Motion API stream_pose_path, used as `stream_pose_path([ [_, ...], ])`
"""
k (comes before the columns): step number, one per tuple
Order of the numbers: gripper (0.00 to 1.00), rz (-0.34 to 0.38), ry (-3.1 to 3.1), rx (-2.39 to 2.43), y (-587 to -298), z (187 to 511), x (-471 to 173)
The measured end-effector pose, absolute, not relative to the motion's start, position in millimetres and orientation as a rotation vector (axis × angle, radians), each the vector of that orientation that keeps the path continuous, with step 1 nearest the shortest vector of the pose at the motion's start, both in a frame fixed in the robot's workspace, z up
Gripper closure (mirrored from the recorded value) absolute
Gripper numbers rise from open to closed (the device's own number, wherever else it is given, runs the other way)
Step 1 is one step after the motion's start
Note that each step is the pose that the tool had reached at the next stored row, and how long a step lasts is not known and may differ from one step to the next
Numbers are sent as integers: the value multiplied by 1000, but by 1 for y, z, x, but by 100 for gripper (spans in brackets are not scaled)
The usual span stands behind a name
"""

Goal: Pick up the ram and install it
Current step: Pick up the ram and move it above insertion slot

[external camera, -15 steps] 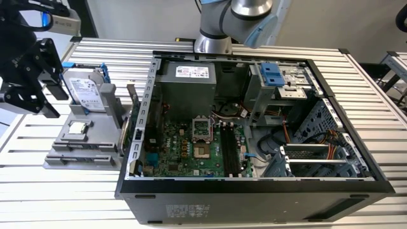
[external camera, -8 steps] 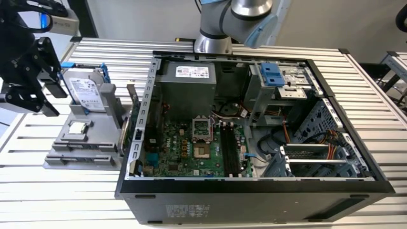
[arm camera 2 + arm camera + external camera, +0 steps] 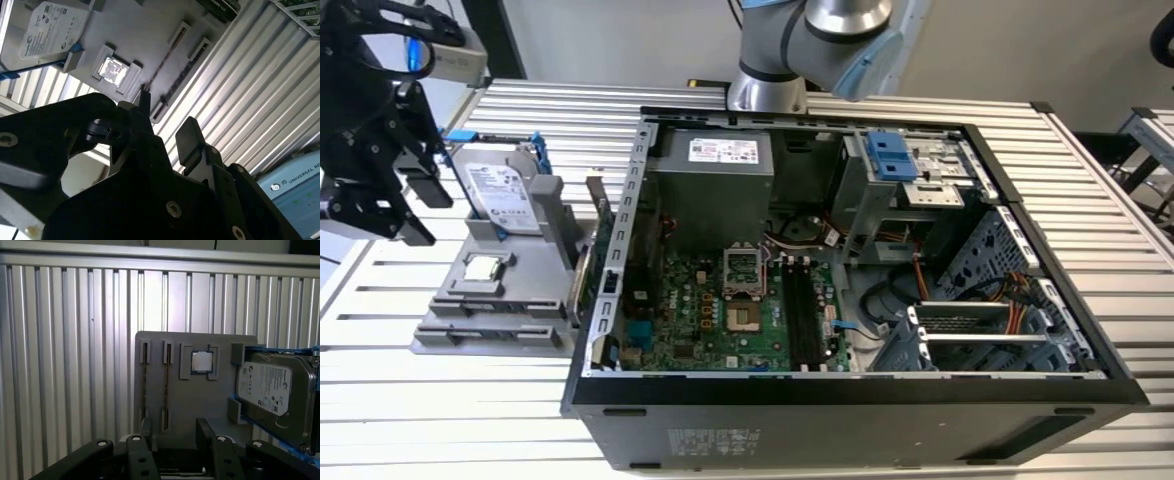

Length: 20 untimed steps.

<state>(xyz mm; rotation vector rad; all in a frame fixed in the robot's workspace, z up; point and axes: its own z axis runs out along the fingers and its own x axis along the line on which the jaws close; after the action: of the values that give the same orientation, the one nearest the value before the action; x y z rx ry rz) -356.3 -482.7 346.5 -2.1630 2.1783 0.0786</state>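
Ribbed aluminium table carries everything and runs under the tool and off to its side.

Open black desktop PC case lies on its side, well apart from the tool, toward the exterior view's right. Its green motherboard is exposed, with long black slots.

Silver robot arm rises behind the case.

Flat grey plastic parts holder sits on the table under the tool, just beside the case wall. The tool is not touching it.

Silver hard drive in a blue bracket stands at one end of the holder, off to one side of the tool.

Black two-finger tool hangs above the holder. Fingers are spread with nothing between them, and both wrist views show a clear gap.

Ram: two thin dark sticks, edge-up in the holder's two narrow slots, below the tool. In the first wrist view the first stick lines up with one finger. The second stick falls within the gap between the fingers. Neither is gripped.

Small square silver chip sits in its pocket between the ram slots and the drive.
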Motion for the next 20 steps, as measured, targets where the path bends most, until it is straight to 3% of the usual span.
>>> stream_pose_path([
  [20, 0, 66, 2196, -2180, -485, 317, -356],
])
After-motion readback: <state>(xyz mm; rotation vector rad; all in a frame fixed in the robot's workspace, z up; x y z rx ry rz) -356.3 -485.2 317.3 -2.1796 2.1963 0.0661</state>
